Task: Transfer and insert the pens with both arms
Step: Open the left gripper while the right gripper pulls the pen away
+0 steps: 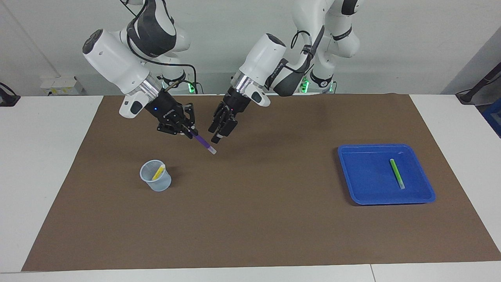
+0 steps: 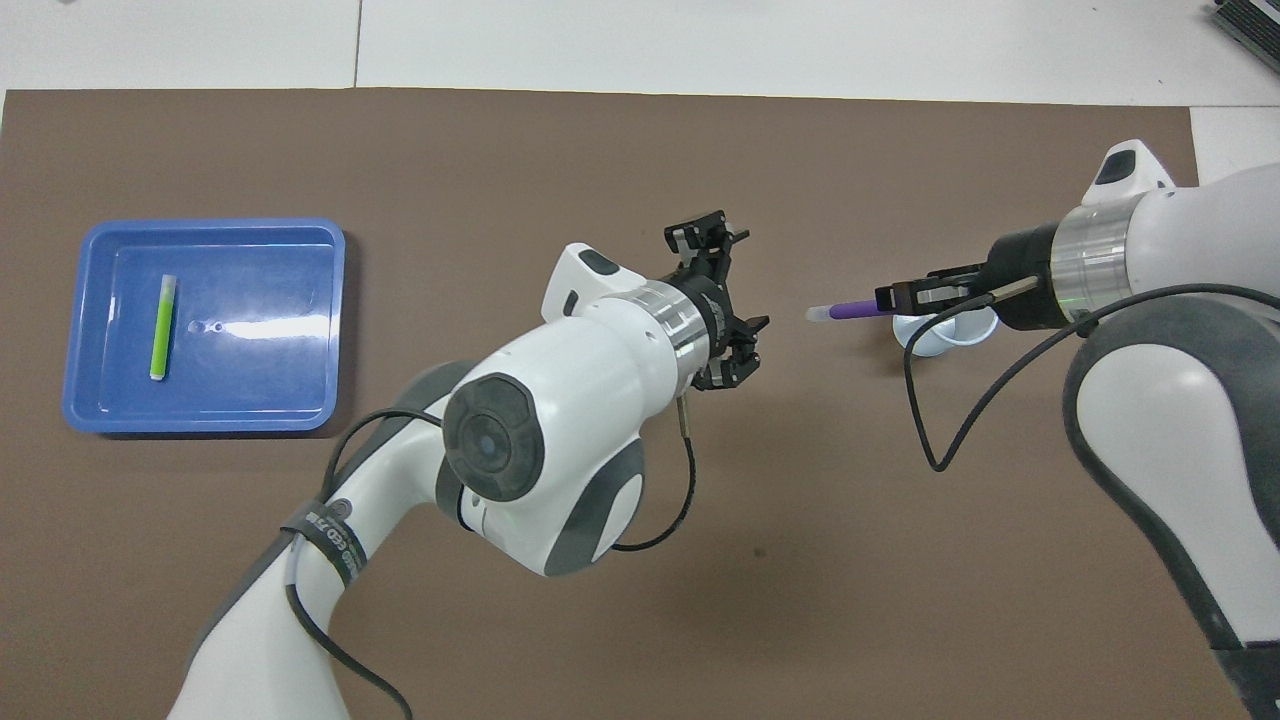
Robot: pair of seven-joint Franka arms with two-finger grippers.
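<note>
**Purple pen in my right gripper, cup below it toward the right arm's end**

The purple pen (image 1: 202,143) is clamped at its upper end in my right gripper (image 1: 189,132). My fingertips are closed on the barrel. The pen's long axis slopes downward from my fingers, and its whitish tip points down and toward the left arm's end of the table. The pen hangs in the air over the brown mat (image 1: 258,219), clear of the surface.

The clear cup (image 1: 155,175) is the landmark. It stands upright on the mat, and the yellow pen (image 1: 158,172) already leans inside it. In the overhead view my right gripper covers part of the cup's rim. In the facing view the pen tip hangs above the cup's level and off its mouth, toward the left arm's end. I judge that the coming move turns on this offset. The tip must swing back over the cup's mouth and the barrel must come nearer to upright before I lower it. My right arm is the arm nearer to the cup.

My left gripper (image 1: 221,126) hangs over the mat just beside the pen tip, with its fingers spread and nothing between them. It does not touch the pen.

The green pen (image 1: 397,173) lies flat in the blue tray (image 1: 424,197), well apart from the cup, at the left arm's end. It is not yet transferred.
</note>
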